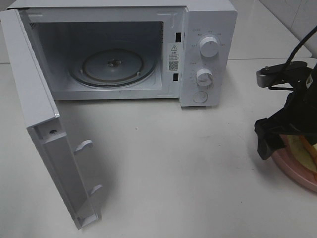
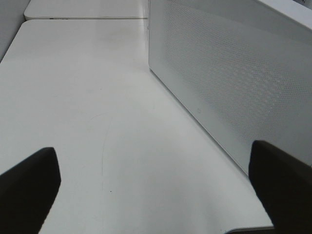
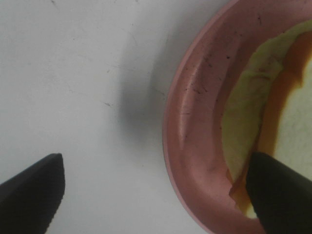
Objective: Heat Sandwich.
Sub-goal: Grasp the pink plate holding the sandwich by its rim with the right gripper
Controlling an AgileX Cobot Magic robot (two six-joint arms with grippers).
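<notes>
The sandwich [image 1: 303,147] lies on a round pink plate [image 1: 296,174] at the table's right edge, and the arm covers most of it. In the right wrist view its pale green layer and brown crust [image 3: 253,92] show inside the plate's rim [image 3: 190,146]. My right gripper [image 1: 280,144] [image 3: 156,195] hangs open over the plate's near-left rim, with one finger outside the plate and the other over the sandwich. My left gripper [image 2: 156,187] is open with nothing between its fingers, well above the table beside the microwave's perforated side wall [image 2: 234,73]. It does not show in the high view.
The white microwave [image 1: 208,49] stands at the back, its door [image 1: 44,148] swung wide open toward the front left. A glass turntable [image 1: 113,67] lies inside the bare cavity. White table [image 1: 178,173] stretches between the microwave and the plate.
</notes>
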